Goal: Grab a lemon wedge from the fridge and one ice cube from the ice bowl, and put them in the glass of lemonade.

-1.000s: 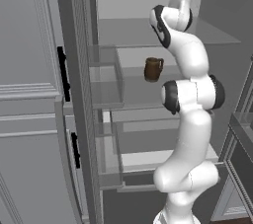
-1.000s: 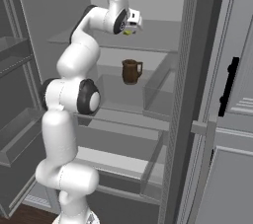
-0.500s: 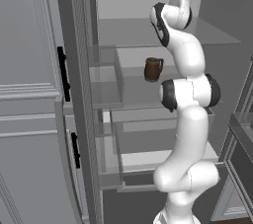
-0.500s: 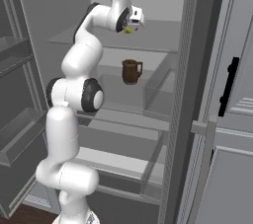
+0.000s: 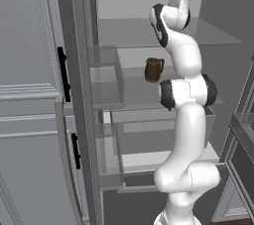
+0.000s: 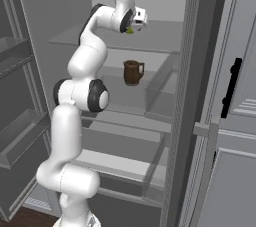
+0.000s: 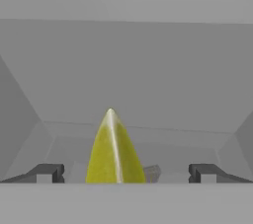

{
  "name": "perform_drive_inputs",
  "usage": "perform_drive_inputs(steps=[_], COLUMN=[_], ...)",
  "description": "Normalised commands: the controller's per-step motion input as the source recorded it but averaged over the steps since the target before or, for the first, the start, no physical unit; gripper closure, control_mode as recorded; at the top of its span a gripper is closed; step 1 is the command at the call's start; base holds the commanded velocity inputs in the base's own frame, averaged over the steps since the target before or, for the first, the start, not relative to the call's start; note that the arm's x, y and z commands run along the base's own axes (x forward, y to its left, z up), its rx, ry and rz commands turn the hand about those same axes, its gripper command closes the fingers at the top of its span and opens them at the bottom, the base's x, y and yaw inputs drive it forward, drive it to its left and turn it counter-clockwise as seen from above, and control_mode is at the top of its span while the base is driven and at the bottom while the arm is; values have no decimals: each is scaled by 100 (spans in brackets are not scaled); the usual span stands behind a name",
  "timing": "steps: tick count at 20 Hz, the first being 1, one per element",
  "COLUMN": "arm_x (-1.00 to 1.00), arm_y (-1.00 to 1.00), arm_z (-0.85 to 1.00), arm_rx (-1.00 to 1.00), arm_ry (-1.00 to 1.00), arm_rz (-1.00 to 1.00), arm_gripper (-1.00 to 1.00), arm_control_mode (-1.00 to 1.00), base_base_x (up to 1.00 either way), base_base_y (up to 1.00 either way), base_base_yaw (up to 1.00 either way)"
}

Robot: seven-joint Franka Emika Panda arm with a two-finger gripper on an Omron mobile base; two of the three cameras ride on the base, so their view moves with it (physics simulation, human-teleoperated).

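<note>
Pincer [image 7: 123, 172] spread wide at the fridge's [image 5: 149, 35] top shelf.
Lemon wedge [image 7: 114, 149] stands between the fingers with room either side; brown mug [image 6: 132, 72] one shelf below.

Glossy yellow-green lemon wedge [image 7: 114, 151]; matt grey fridge shelf [image 6: 155, 36].

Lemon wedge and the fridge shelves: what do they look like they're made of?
Lemon wedge: yellow-green, glossy fruit flesh, judging by the pale highlight along its ridge. Fridge shelves: probably clear glass or plastic, since the shelf edges behind show through them. Brown mug: likely glazed ceramic, smooth and opaque.
</note>
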Motion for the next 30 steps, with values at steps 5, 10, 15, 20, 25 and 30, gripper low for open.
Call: perform_drive_inputs(steps=[5,10,15,20,25,30], arm_x=[24,-24,-20,0,7,14], arm_y=[0,1,1,12,15,1], arm_z=[0,-7,-11,-34,-17,-19], arm_rx=[0,0,0,0,0,0], arm_ry=[6,5,0,0,0,0], arm_rz=[0,0,0,2,4,1], arm_gripper=[-100,-100,-100,-100,-100,-100], arm_control_mode=[-100,-100,-100,-100,-100,-100], base_base_x=[0,0,0,0,0,0], base_base_y=[0,0,0,0,0,0], base_base_yaw=[0,0,0,0,0,0])
